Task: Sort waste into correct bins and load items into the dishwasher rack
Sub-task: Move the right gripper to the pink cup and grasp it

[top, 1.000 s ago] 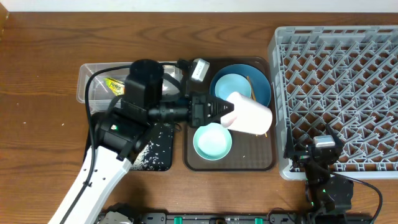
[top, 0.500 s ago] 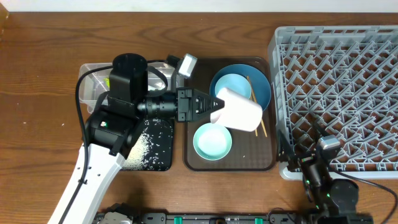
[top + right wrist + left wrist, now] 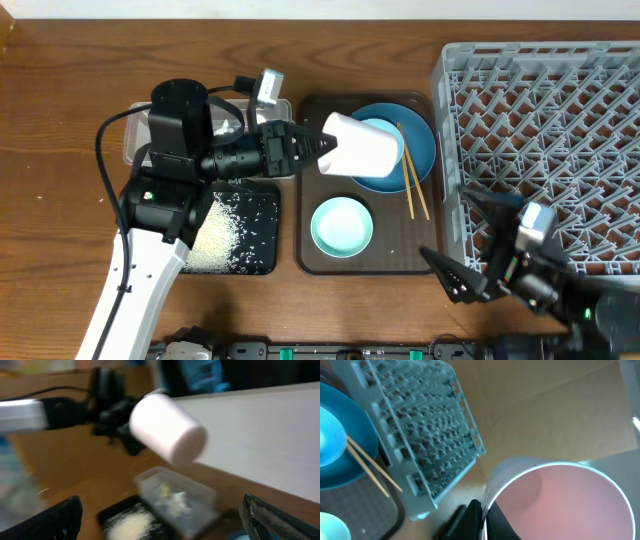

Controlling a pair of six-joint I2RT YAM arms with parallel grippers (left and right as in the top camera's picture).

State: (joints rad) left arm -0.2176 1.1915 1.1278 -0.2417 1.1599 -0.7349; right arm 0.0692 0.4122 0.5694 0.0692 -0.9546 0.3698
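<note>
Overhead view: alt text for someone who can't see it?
The left gripper holds a pink cup on its side above a blue plate on a brown tray. A green bowl and chopsticks share the tray; a grey rack stands to its right.

The pink cup (image 3: 362, 147) covers much of the light-blue bowl (image 3: 330, 442). Blur leaves what lies in the clear tub (image 3: 204, 507) unclear, perhaps tissue (image 3: 177, 503).

The table (image 3: 60, 120) is grained, faintly glossy wood; the dishwasher rack (image 3: 560, 110) matt grey plastic; the pink cup (image 3: 362, 148) smooth and matt; the chopsticks (image 3: 411, 185) bare wood.
</note>
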